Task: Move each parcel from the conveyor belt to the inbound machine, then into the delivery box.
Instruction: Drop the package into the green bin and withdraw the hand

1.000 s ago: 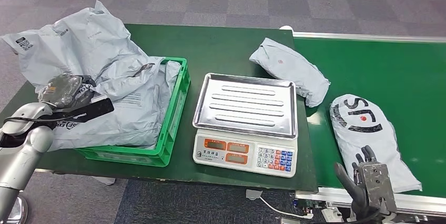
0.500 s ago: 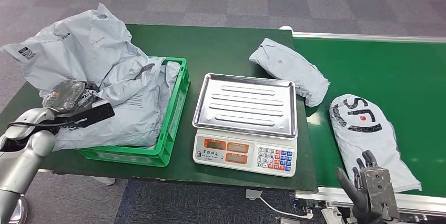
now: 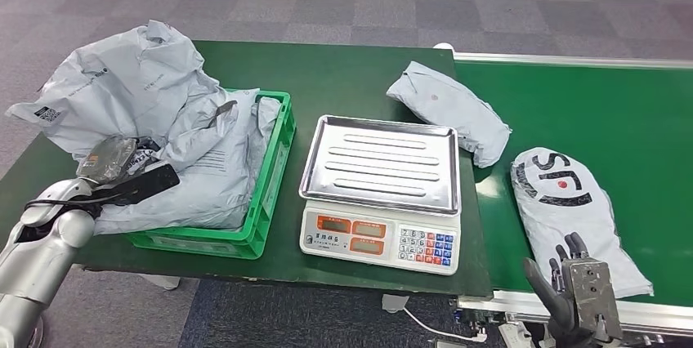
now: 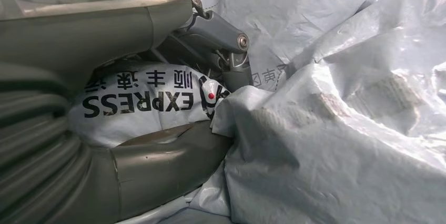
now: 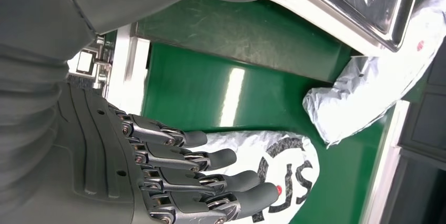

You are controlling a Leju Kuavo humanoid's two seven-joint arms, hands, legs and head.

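The conveyor belt [image 3: 588, 111] carries two grey poly-mailer parcels: the printed parcel [image 3: 572, 209] lies near the belt's front edge, and the plain parcel [image 3: 449, 107] lies farther back, overlapping the join with the green table [image 3: 343, 70]. The green crate [image 3: 274, 176] serving as delivery box is heaped with similar bags, one spilling over its far left rim. The weighing scale [image 3: 380, 180] between crate and belt has a bare tray. These bags appear light, soft and slick, likely to sag and slide; a grasp across the bulging middle, gathering the film, seems safest. The left hand [image 3: 114, 170] rests among the crate's bags, and its wrist view shows thumb and fingers closed around an express-printed bag [image 4: 152, 108]. The right hand [image 3: 576, 287] hovers at the printed parcel's near end, fingers extended and apart, holding nothing.
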